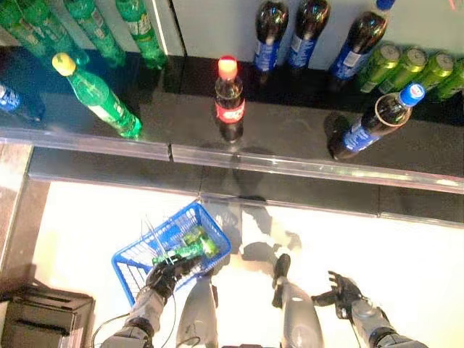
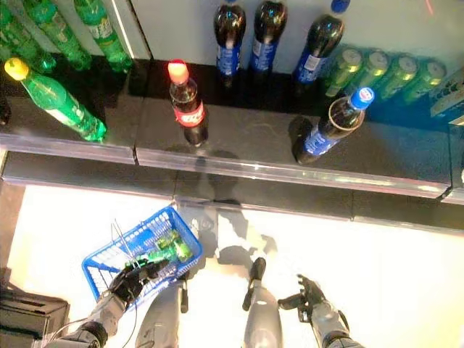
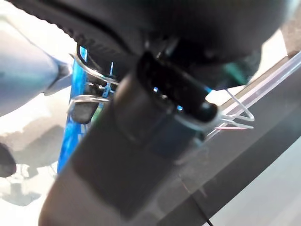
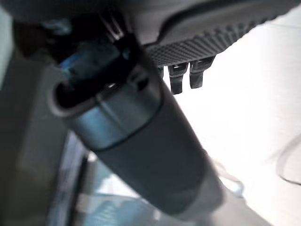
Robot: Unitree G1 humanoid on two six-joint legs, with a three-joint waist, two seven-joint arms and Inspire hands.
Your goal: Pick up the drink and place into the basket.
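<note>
My left hand [image 1: 165,275] is shut on the thin wire handles of the blue basket [image 1: 145,251], which hangs low at the left above the pale floor. Green drinks [image 1: 192,245] lie inside the basket. The wire handles [image 3: 233,113] and a strip of the basket [image 3: 77,89] show past my left hand in the left wrist view. My right hand [image 1: 342,292] is low at the right, open and empty, with its fingers [image 4: 181,75] relaxed. On the dark shelf stand a red-labelled cola bottle [image 1: 229,98], a green bottle with a yellow cap [image 1: 98,96] and a blue-labelled cola bottle [image 1: 377,119].
The dark shelf [image 1: 290,138] has a clear front rail [image 1: 239,158]. More cola bottles [image 1: 308,32], green bottles [image 1: 94,25] and green cans [image 1: 417,65] stand at its back. A dark box [image 1: 43,319] sits on the floor at lower left.
</note>
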